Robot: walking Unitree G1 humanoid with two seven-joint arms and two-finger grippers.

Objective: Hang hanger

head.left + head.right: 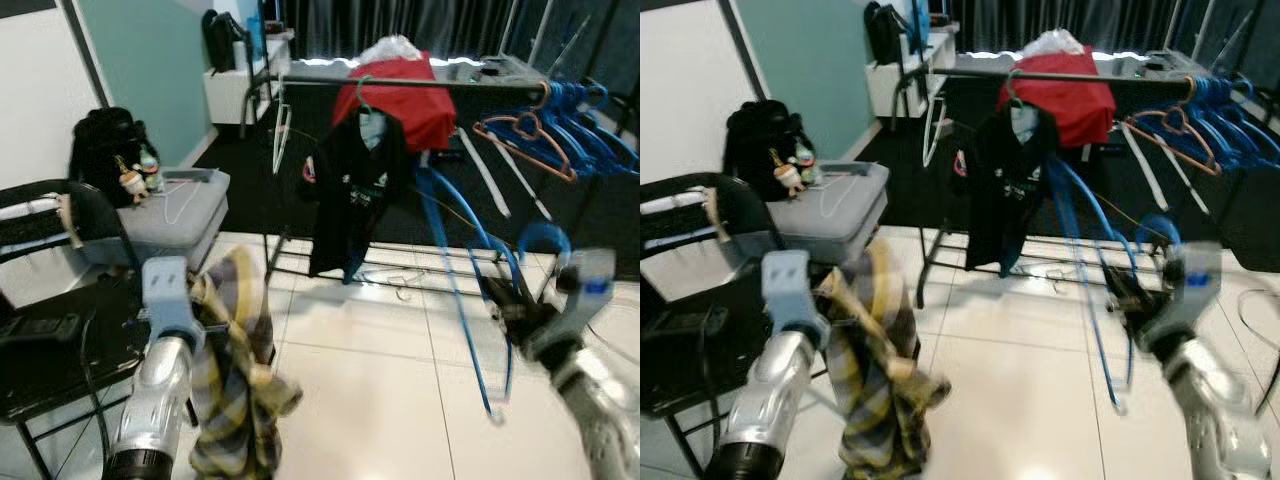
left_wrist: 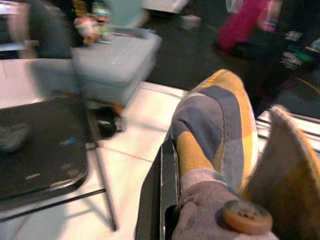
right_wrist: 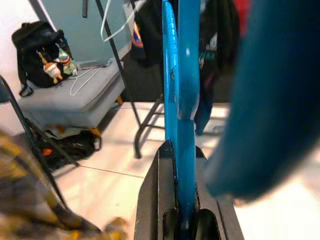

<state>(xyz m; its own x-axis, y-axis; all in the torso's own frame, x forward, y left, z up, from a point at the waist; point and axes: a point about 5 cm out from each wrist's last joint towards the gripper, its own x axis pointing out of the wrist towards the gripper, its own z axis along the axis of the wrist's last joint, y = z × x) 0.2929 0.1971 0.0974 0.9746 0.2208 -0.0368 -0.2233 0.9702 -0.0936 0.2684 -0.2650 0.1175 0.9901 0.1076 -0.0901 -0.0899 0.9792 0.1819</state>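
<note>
My right gripper (image 1: 507, 302) is shut on a blue hanger (image 1: 462, 270), low at the right; in the right wrist view the blue hanger (image 3: 182, 75) runs straight up from between the black fingers (image 3: 150, 195). A yellow and grey plaid shirt (image 1: 235, 370) droops toward the floor from my left gripper (image 1: 198, 292), which is shut on it. The left wrist view has the plaid shirt (image 2: 220, 130) bunched beside a finger (image 2: 161, 200). Ahead stands a clothes rack, its rail (image 1: 320, 82) carrying a black shirt (image 1: 355, 190), several blue hangers (image 1: 585, 120) and an orange hanger (image 1: 520, 135).
A black folding chair (image 1: 60, 340) stands close at my left. Behind it is a grey case (image 1: 190, 225) with a white hanger lying on it and a black backpack (image 1: 105, 150). White tiled floor (image 1: 360, 370) lies between me and the rack.
</note>
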